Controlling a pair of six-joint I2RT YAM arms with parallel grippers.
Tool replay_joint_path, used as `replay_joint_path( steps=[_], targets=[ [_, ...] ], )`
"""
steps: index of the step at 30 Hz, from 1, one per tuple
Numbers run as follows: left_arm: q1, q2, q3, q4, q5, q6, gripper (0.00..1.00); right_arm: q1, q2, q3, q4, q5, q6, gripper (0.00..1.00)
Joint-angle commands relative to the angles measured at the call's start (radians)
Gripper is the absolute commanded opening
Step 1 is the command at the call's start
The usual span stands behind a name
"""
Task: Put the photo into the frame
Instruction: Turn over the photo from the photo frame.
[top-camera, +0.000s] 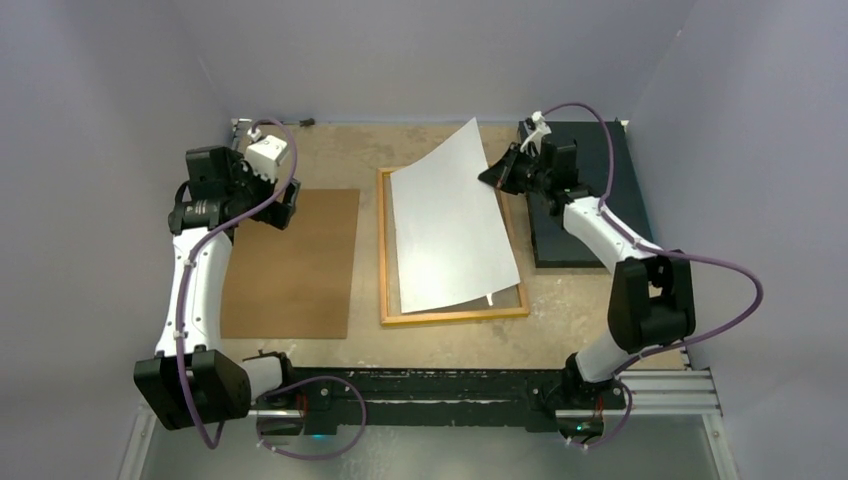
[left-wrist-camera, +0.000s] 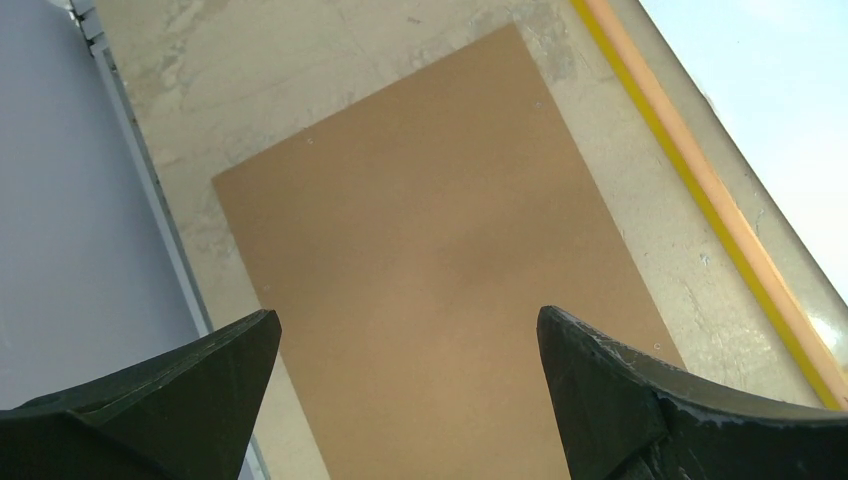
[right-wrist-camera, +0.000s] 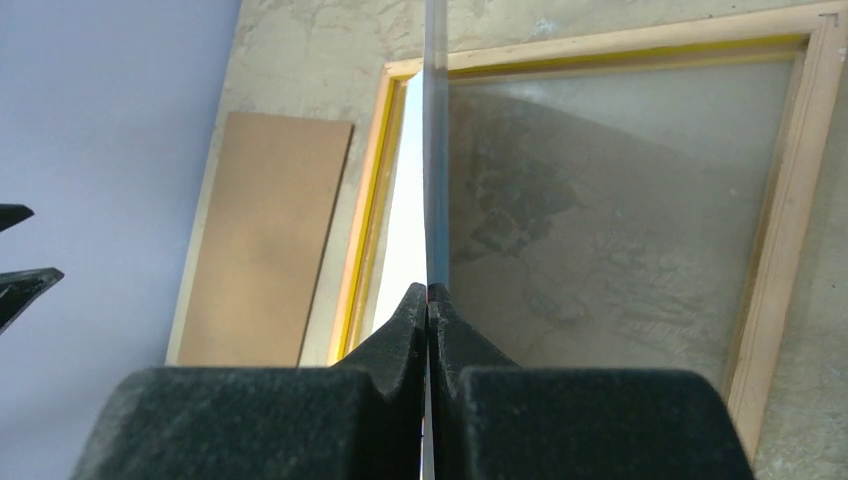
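The photo (top-camera: 452, 220) shows its plain white back and hangs tilted over the frame (top-camera: 455, 316), its near edge resting low in the frame and its far right edge lifted. My right gripper (top-camera: 497, 172) is shut on that lifted edge; in the right wrist view the sheet (right-wrist-camera: 434, 150) runs edge-on out from between the closed fingertips. The frame (right-wrist-camera: 780, 240) lies flat with its wood back up, yellow showing along the inner edge. My left gripper (top-camera: 272, 200) is open and empty, held above the brown backing board (left-wrist-camera: 430, 290); the frame's yellow edge (left-wrist-camera: 700, 190) passes at its right.
The brown backing board (top-camera: 290, 262) lies flat left of the frame. A dark rectangular mat (top-camera: 578, 195) lies at the far right under my right arm. Grey walls close in on the left, the back and the right. A black rail runs along the near edge.
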Motion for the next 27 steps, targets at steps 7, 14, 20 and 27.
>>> replay_joint_path(
  steps=[7,14,20,27],
  targets=[
    [-0.02,-0.011,-0.045,0.014,0.003,0.05,1.0,-0.006,0.067,-0.055,0.124,0.002,0.037,0.0],
    [-0.022,-0.002,-0.05,0.014,-0.009,0.061,1.0,-0.006,0.079,-0.085,0.154,0.034,0.062,0.0],
    [-0.022,-0.002,-0.049,0.012,-0.013,0.07,1.0,-0.006,0.054,-0.122,0.193,0.095,0.075,0.0],
    [-0.023,0.005,-0.048,0.006,-0.013,0.069,1.0,-0.006,0.036,-0.182,0.268,0.149,0.12,0.0]
  ],
)
